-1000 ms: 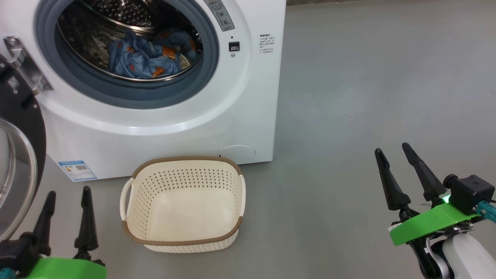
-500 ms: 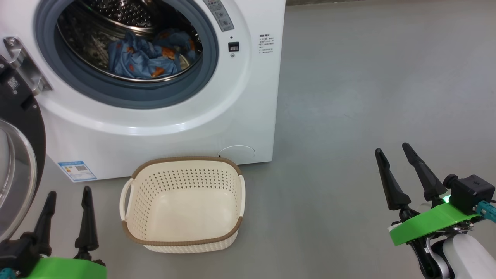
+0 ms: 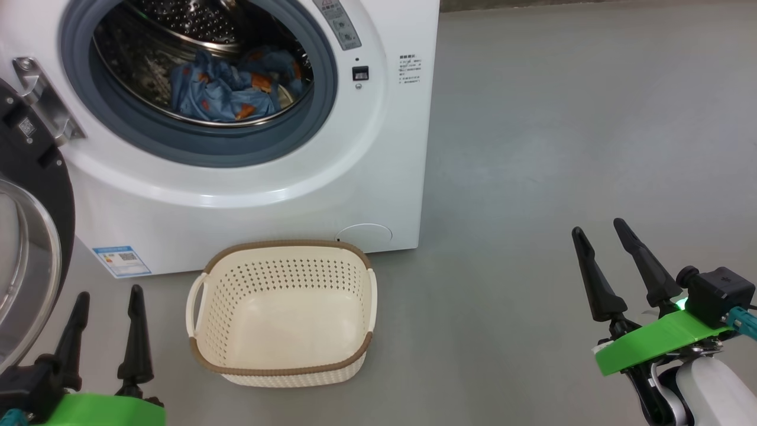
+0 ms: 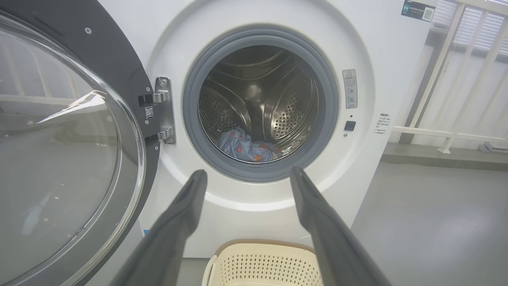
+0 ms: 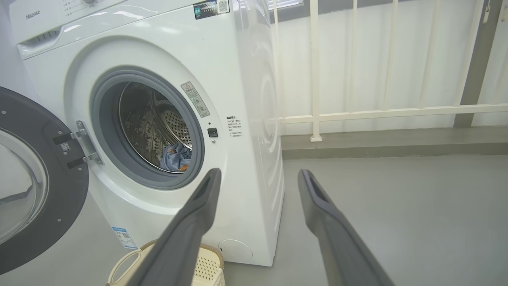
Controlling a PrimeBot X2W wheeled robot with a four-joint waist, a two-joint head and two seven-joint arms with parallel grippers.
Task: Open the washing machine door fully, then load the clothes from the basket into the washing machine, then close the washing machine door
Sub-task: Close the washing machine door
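The white washing machine (image 3: 378,148) (image 4: 373,79) (image 5: 246,59) stands with its door (image 3: 32,195) (image 4: 119,59) (image 5: 43,222) swung wide open to the left. Blue clothes (image 3: 227,89) (image 4: 248,146) (image 5: 176,157) with orange figures lie inside the steel drum. On the floor in front sits the cream basket (image 3: 284,313) (image 4: 254,264) (image 5: 206,266), holding nothing. My left gripper (image 3: 106,293) (image 4: 248,172) hangs open at the lower left, between the door and the basket. Well off to the right, over bare floor, my right gripper (image 3: 597,228) (image 5: 258,171) is open too.
Grey floor (image 3: 562,118) stretches to the right of the machine. A white railing (image 5: 357,113) on a low step runs behind and to the right of the machine. The open door juts out toward my left arm.
The head view has shifted slightly, so machine and basket sit a little further right and lower. Neither gripper has moved or changed its opening.
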